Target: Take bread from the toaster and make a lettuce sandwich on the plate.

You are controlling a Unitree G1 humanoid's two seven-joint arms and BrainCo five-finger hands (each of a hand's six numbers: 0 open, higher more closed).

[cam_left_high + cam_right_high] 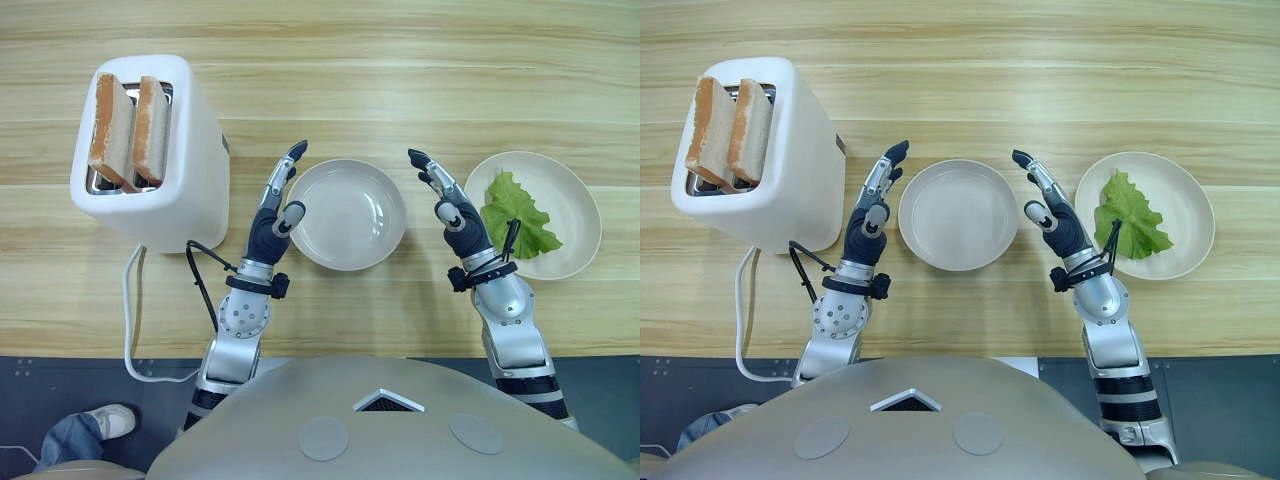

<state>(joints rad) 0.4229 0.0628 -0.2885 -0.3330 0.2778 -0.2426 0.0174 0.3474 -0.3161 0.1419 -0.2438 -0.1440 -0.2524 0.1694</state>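
1. While its dark fingers stand straight and apart, the left hand [272, 222] holds nothing and sits just beside the left rim of the empty plate [350, 262]
2. Right hand [456, 212] is much the same: fingers stretched and spread, nothing in it, placed between the empty plate and the right plate [578, 200]
3. Empty plate is round, shallow and glossy off-white, with a raised rim
4. Right plate is round and cream; a crinkled, ruffled green lettuce [515, 215] leaf lies on its left half, near the right wrist
5. Toaster [190, 170], a smooth white box with rounded corners, stands left of the left hand
6. Two bread [112, 130] slices stand upright in its slots, pale crumb with brown crusts, rising above the top
7. White cord [128, 320] curves from the toaster over the near edge
8. Table [400, 80] is light wood with long, straight grain
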